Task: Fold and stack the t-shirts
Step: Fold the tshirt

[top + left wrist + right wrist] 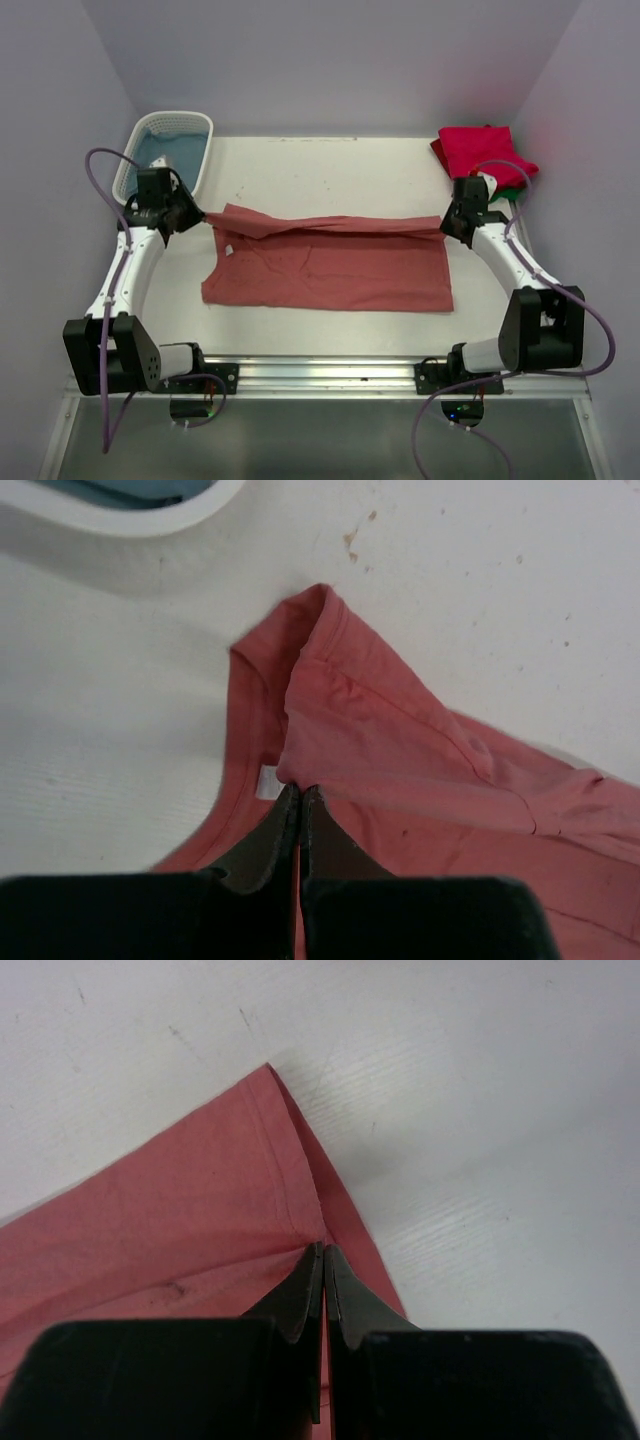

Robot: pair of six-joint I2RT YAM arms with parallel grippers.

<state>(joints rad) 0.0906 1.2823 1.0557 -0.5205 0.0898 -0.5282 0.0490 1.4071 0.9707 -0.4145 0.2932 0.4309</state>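
Note:
The large salmon-red t-shirt lies spread across the middle of the table, its far edge raised in a taut fold between the two arms. My left gripper is shut on the shirt's left end by the collar, near the white label. My right gripper is shut on the shirt's hemmed right corner. The crimson-pink t-shirt lies folded at the far right on top of the green t-shirt, of which only a sliver shows.
A white lattice basket holding blue cloth stands at the far left, close behind my left gripper; its rim shows in the left wrist view. Purple walls enclose the table on three sides. Bare white table lies beyond the shirt.

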